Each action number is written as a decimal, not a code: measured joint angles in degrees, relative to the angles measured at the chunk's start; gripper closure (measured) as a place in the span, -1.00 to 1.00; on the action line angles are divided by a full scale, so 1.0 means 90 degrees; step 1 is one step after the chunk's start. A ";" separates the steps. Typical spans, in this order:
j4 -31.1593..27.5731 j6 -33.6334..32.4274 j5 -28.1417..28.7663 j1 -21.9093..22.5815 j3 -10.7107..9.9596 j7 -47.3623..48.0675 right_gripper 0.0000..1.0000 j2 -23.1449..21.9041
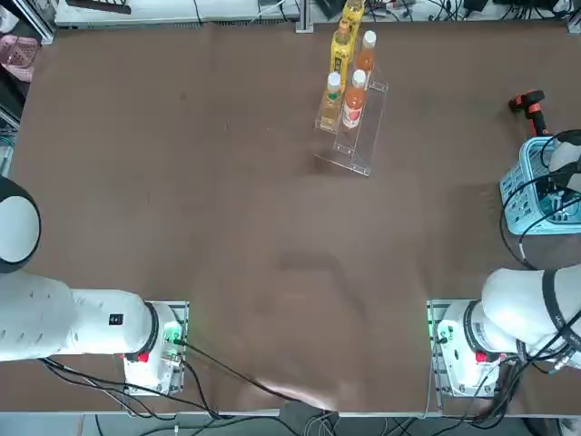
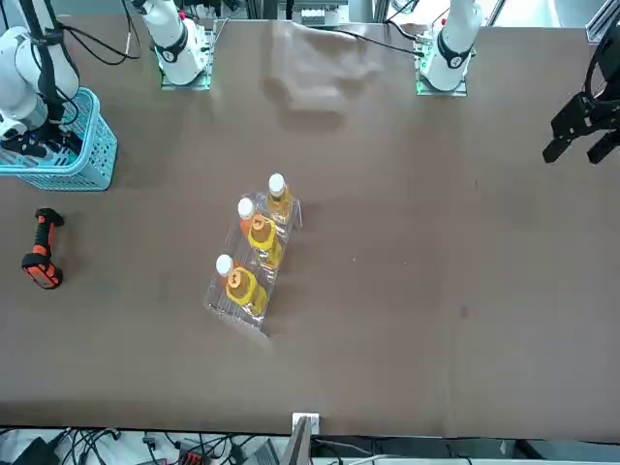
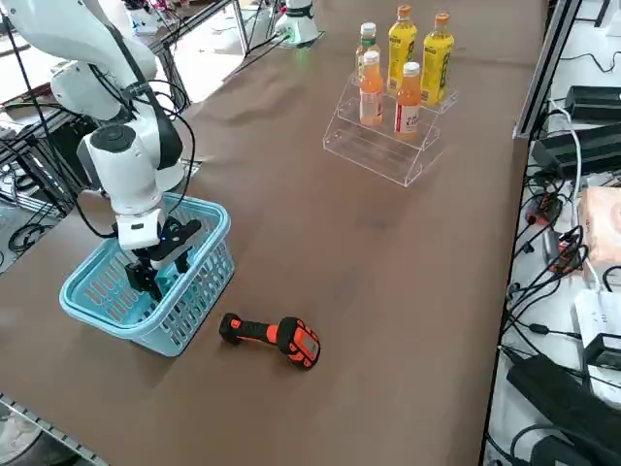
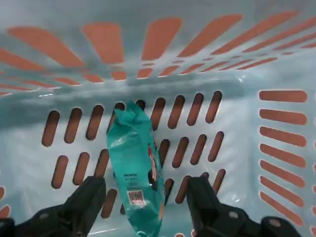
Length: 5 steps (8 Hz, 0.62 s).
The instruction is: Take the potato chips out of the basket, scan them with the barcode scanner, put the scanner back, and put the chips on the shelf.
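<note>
The teal-blue potato chips packet (image 4: 134, 163) lies flat on the floor of the light blue basket (image 4: 148, 84), shown in the right wrist view. My right gripper (image 4: 144, 195) hangs inside the basket (image 3: 199, 282) with its fingers (image 4: 89, 197) open on either side of the packet's near end, a gap on each side. From the side, the gripper (image 3: 160, 267) reaches down past the basket rim. The black and orange barcode scanner (image 3: 277, 335) lies on the table just beside the basket. The clear shelf (image 3: 378, 146) stands far across the table.
Orange and yellow drink bottles (image 3: 408, 58) fill the shelf's upper tiers, and its lowest step is bare. The basket (image 1: 526, 195) sits well short of the table's far edge with the scanner (image 1: 529, 104) beyond it. Cables and boxes (image 3: 572, 291) crowd the floor past that edge.
</note>
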 joint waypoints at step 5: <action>-0.0032 -0.0001 0.0000 0.0000 0.0018 -0.0036 -1.00 0.0281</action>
